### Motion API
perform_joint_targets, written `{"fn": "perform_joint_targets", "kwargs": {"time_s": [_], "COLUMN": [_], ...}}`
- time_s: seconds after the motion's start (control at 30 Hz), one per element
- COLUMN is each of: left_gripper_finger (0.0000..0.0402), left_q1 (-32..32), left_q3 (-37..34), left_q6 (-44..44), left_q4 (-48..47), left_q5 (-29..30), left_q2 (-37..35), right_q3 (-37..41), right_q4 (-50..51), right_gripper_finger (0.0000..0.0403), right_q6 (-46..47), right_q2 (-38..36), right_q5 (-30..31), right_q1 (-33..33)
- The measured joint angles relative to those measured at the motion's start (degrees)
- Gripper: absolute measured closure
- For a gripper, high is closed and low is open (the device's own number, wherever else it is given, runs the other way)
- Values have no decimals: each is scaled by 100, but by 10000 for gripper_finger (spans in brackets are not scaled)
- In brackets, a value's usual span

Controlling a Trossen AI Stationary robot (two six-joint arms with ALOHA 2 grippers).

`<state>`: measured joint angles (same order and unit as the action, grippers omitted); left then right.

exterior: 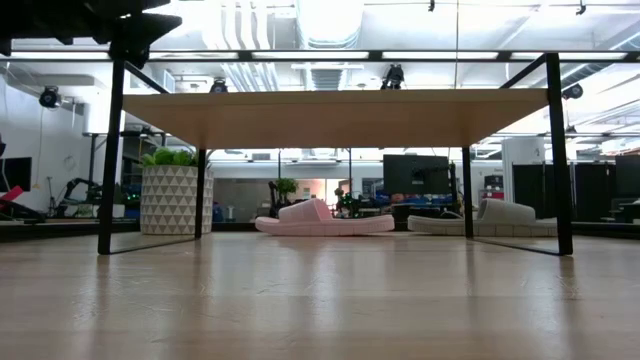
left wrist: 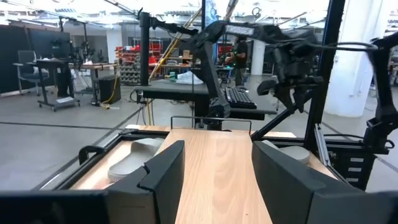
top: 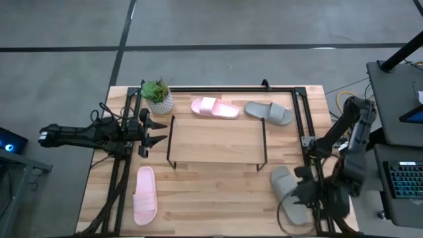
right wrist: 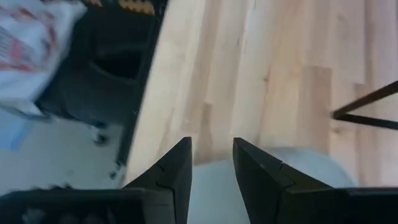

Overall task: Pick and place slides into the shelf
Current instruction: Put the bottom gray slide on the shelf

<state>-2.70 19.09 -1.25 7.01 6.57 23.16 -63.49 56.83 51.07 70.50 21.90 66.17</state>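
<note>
Above the near-right grey slide (top: 289,194), right tool (right wrist: 211,163) poised, jaws narrowly parted, empty.
Left tool (top: 153,131) waits part open at the empty shelf (top: 216,140). Pink slide (top: 145,195) lies near-left on the worktop (top: 218,198); pink (top: 214,108) and grey (top: 269,112) lie behind the shelf.

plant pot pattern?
White with a grey triangle pattern on the plant pot; clearest in the low view.

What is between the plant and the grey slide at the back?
A pink slide lies between the plant and the back grey slide, apart from both; the high view shows it.
</note>
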Motion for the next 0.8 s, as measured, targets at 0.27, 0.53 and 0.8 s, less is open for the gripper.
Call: {"fn": "perform_joint_targets", "kwargs": {"time_s": [0.27, 0.53, 0.8], "left_gripper_finger": [228, 228, 228], "left_q1": [0, -1, 0], "left_q3": [0, 0, 0], "left_q6": [-3, -3, 1], "left_q4": [2, 4, 4], "left_q5": [42, 42, 42], "left_q2": [114, 202, 282], "right_q3": [-1363, -1705, -1829], "right_q4": [2044, 2874, 2871], "right_gripper_finger": [294, 294, 294], "right_q6": [971, 1923, 2072], "right_q2": [1648, 2762, 3155], "right_q5": [539, 471, 520], "right_q1": [570, 835, 809]}}
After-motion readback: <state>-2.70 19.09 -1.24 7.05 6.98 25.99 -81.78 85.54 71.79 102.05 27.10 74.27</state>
